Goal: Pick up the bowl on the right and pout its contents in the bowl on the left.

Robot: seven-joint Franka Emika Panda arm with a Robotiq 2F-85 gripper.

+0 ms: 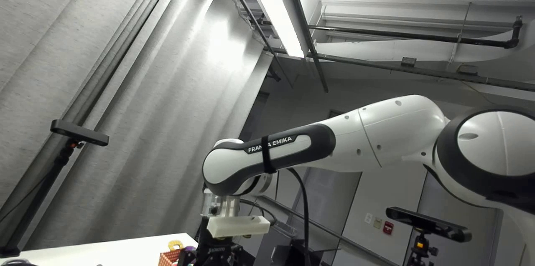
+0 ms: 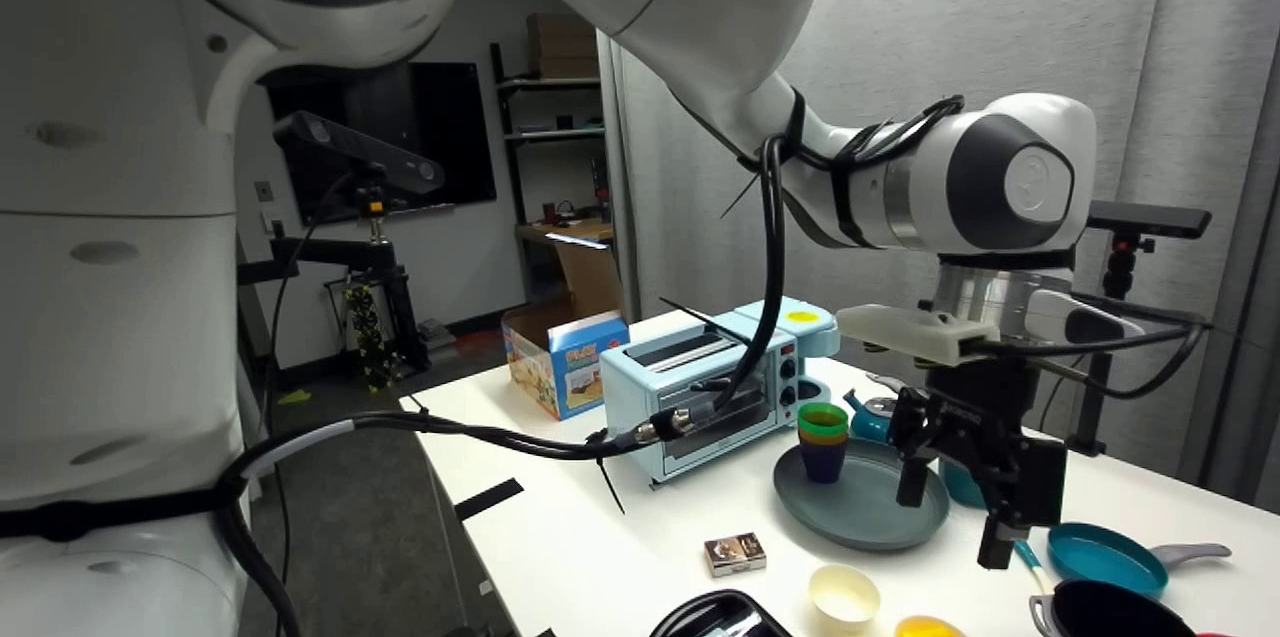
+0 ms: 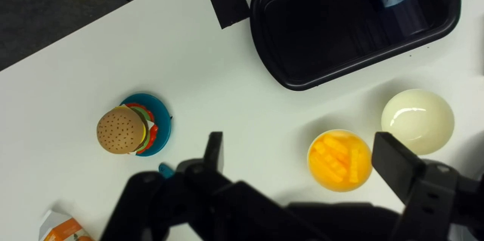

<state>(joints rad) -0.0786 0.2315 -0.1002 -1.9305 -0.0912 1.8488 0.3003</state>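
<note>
A bowl with yellow-orange strips stands on the white table in the wrist view; its top edge also shows at the bottom of an exterior view. An empty cream bowl stands close beside it, and it also shows in an exterior view. My gripper is open and empty. It hangs above the table, with the filled bowl below between its fingers, nearer the right finger. That finger overlaps the cream bowl's edge in the wrist view. The gripper is well above the bowls in an exterior view.
A black tray lies near the bowls. A toy burger sits on a teal dish, with an orange carton nearby. A dark pot, teal pan, grey plate with cups, and toaster oven stand around.
</note>
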